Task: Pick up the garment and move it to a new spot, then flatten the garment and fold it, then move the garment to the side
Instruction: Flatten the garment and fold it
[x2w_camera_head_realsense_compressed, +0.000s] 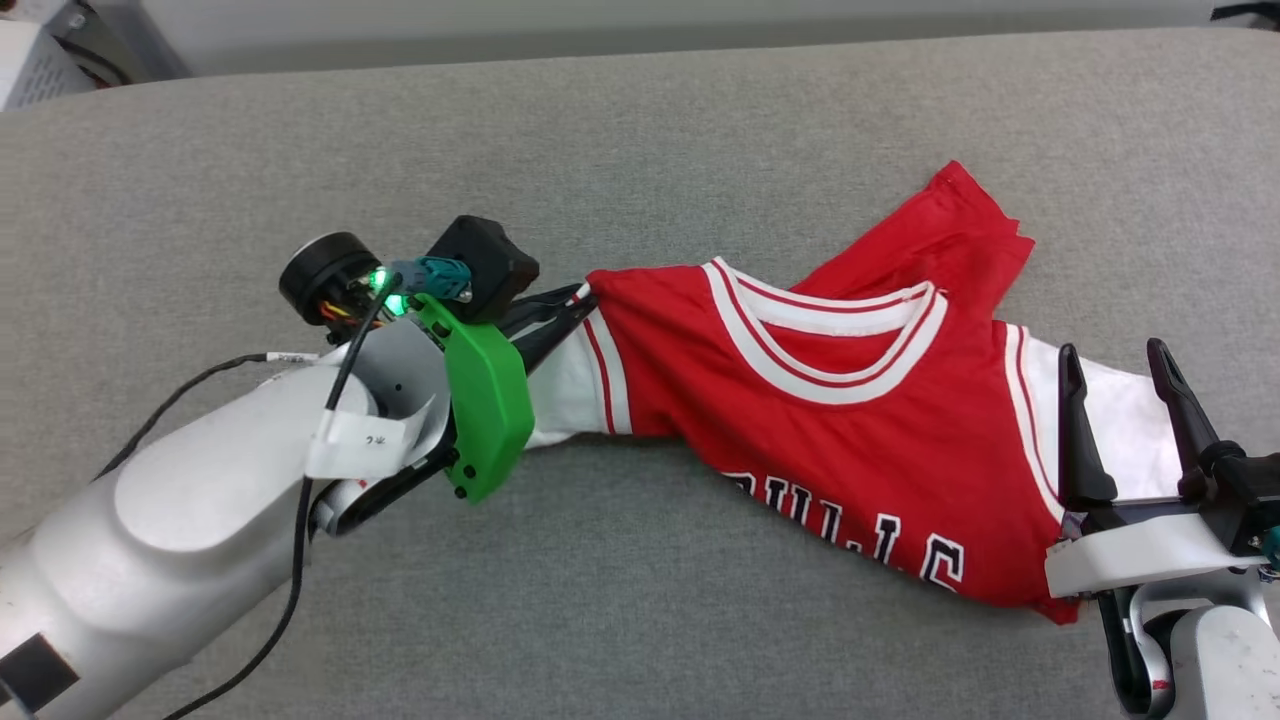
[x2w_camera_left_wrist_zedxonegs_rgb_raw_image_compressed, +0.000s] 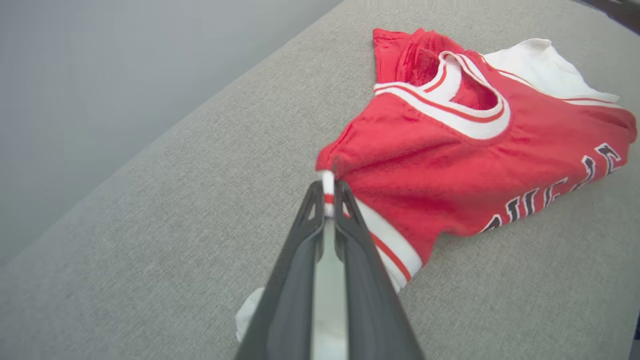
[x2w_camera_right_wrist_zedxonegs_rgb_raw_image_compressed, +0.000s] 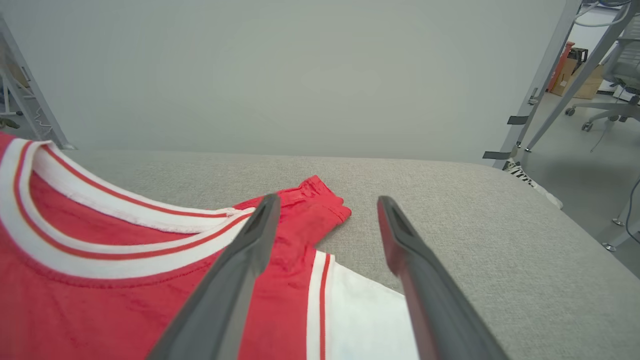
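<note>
The garment is a red jersey with white sleeves, striped trim and black lettering, lying rumpled on the grey table. My left gripper is shut on the garment's striped shoulder seam at its left end; the left wrist view shows that gripper pinching the trim of the garment. My right gripper is open, its two fingers spread over the white right sleeve. In the right wrist view this gripper hovers above the garment, near the sleeve seam.
The grey padded table reaches far beyond the garment on every side. Past its far edge are a pale wall, metal frame legs, an office chair and cardboard boxes on the floor.
</note>
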